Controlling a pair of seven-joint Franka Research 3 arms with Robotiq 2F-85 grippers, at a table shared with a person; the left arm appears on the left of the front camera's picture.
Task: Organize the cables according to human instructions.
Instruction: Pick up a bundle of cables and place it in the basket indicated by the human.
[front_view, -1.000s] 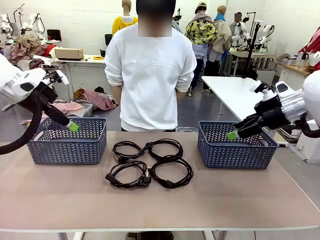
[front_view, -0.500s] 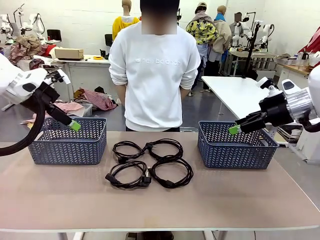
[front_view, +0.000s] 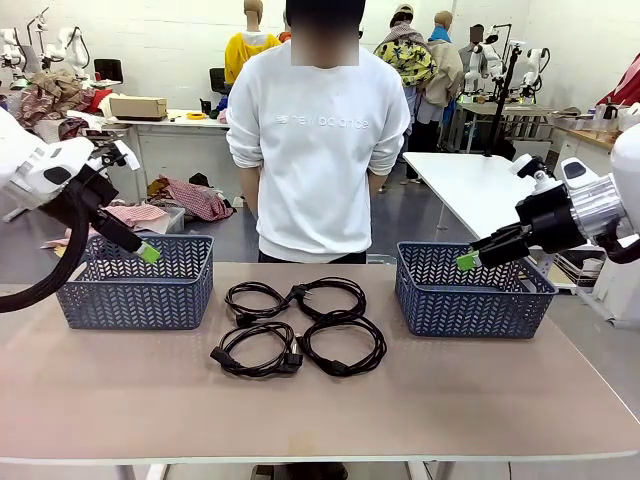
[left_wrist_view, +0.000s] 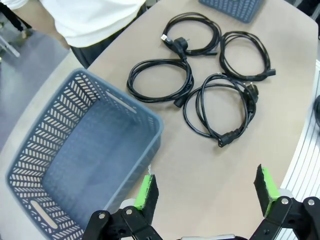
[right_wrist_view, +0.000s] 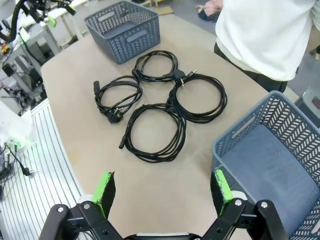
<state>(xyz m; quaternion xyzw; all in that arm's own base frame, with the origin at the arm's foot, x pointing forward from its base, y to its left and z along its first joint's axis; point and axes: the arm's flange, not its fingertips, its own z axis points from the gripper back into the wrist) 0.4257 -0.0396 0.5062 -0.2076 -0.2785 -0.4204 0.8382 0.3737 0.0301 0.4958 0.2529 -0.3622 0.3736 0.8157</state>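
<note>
from the front: holds the left arm in from the left edge, wrist high, with the left gripper (front_view: 147, 253) slanting down toward the middle, its tip over the far rim of the left basket (front_view: 135, 295). mirrors this on the other side, with the right gripper (front_view: 466, 262) slanting down and inward at the right basket (front_view: 470, 300). touches nothing with either. leaves the four cables (front_view: 300, 325) coiled on the table (front_view: 320, 410) between the baskets, below both sets of jaws and well apart from them. faces a person (front_view: 318, 150) in a white top standing at the far edge, arms behind the back.

from the left wrist: spreads the green pads (left_wrist_view: 146, 192) wide, with nothing between them. has the left basket just beyond the left-hand pad, bare table ahead of the gap, and the four coils farther out ahead of the jaws, side by side in two pairs.

from the right wrist: spreads the fingertips (right_wrist_view: 105, 192) wide too, gripping nothing. has the right basket close beside the right-hand pad, the coils ahead of the gap and a little toward the left-hand pad, and the other basket beyond them.
</note>
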